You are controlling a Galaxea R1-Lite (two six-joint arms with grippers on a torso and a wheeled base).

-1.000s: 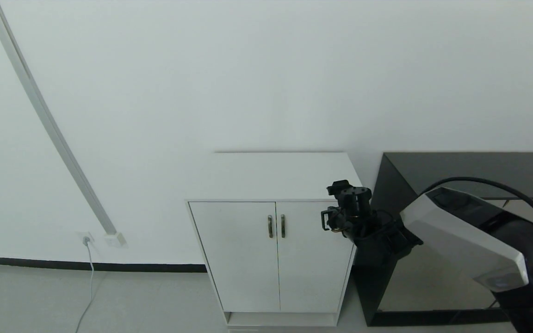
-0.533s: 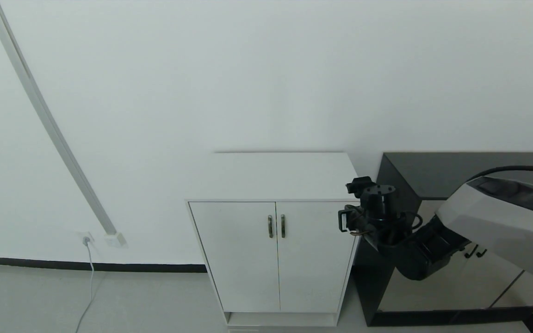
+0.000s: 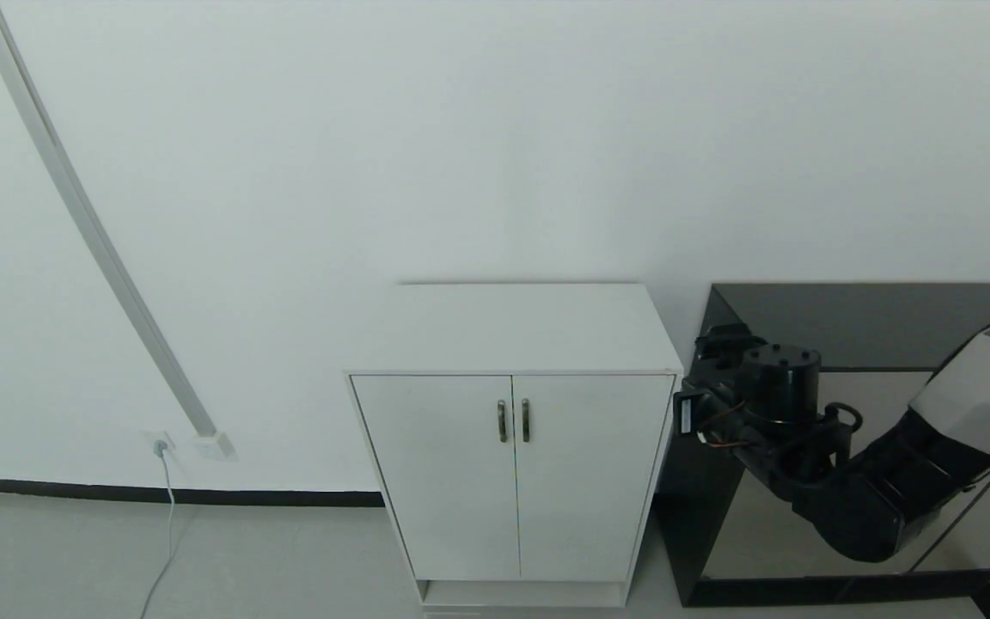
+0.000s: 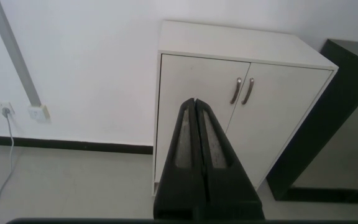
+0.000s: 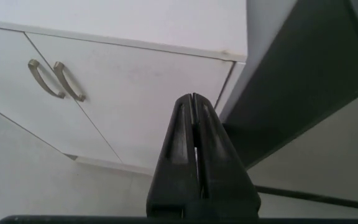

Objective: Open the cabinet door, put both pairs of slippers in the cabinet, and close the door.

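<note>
Cabinet (image 3: 521, 331): white, on the floor (image 3: 271, 559) against the wall (image 3: 461, 129). Left door (image 3: 443, 473) and right door (image 3: 581, 473) both shut, two handles (image 3: 513, 420) side by side at the middle seam. Right pincer (image 5: 193, 98) clenched, fingers pressed together, nothing in it, pointing at the right door's outer edge by the black unit (image 3: 856, 322). Right arm (image 3: 804, 447) is in front of that unit, just beside the cabinet's right side. Left pincer (image 4: 195, 102) also clenched and empty, aimed at the left door, well apart from it. Socket (image 3: 160, 445) with cable (image 3: 167, 533) on the wall left of the cabinet; grey conduit (image 3: 82, 215) slants up above it.
</note>
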